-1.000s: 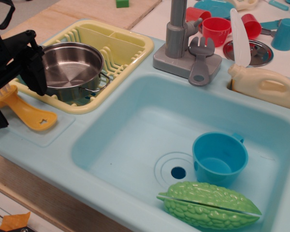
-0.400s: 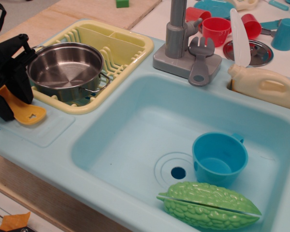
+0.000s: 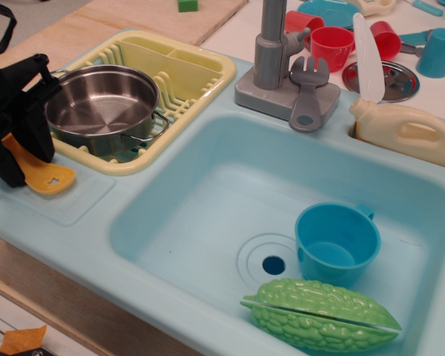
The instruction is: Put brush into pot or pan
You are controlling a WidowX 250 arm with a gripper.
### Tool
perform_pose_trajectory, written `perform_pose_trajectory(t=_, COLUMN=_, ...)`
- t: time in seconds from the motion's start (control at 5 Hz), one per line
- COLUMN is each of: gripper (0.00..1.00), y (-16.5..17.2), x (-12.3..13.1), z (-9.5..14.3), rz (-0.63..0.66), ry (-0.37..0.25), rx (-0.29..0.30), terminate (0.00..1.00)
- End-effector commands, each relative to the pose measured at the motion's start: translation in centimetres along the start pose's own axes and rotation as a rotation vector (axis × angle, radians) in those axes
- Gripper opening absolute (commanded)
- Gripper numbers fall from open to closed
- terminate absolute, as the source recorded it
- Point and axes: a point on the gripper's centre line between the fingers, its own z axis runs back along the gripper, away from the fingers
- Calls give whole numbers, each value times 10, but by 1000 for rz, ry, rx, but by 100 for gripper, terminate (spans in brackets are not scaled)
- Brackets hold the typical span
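Gripper stood at the far left edge of the counter, black body hiding most of the brush. Fingers appeared clenched on the brush near its head; the bristle end was hidden behind them, so the grip is a judgement, not confirmed. Only the yellow-orange handle with its cutout showed, sticking out below and to the right of the gripper.

Change over the last second: the visible handle had shortened and pulled left, and its end now looked raised off the counter rather than lying flat. Between the last two pictures the gripper and brush drifted slightly back to the right, toward the pot.

Reading: the brush seemed to be picked up; the carry had barely begun.

Pot sat in the yellow dish rack, just right of the gripper, interior empty. Brush was outside the pot, beside its near-left rim.

Next move likely calls for more lift to clear the rim, then a short travel right. Risk: trailing handle catching the rim or rack edge.
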Motion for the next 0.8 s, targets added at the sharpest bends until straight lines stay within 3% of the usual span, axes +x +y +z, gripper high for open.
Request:
perform_pose_trajectory(t=0.0, gripper=0, y=-20, x=3, z=20, rz=-48, ry=-42, rx=-39, terminate=0)
perform_pose_trajectory(t=0.4, gripper=0, y=-64, x=8, z=35, rz=-191, ry=-27, rx=-166, terminate=0)
perform_pose_trajectory(t=0.6, gripper=0, y=-85, x=10, z=31, rz=-240, ry=27, rx=-209, terminate=0)
